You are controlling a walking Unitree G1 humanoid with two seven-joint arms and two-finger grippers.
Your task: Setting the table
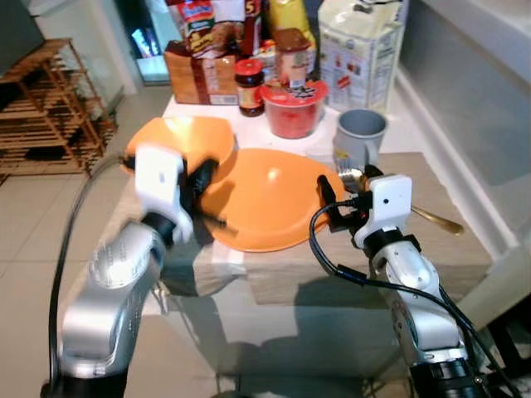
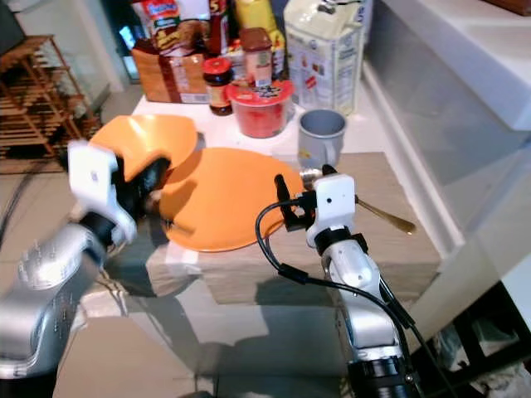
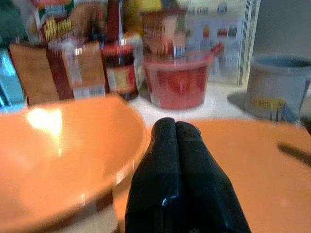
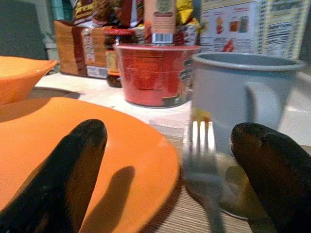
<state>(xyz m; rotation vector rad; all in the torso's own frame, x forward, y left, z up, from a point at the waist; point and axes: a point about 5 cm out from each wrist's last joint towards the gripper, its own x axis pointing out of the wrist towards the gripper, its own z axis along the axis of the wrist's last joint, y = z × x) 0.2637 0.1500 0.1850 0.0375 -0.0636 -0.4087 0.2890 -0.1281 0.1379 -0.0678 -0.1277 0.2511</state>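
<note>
Tabletop's crowded. Right gripper jaws wide, fork between them: thin, slippery, grab mid-handle. Left gripper closed, empty.

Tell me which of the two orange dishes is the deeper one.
The orange bowl on the robot's left, beside the left gripper. It has raised curved sides, while the plate next to it is wide and nearly flat.
</note>
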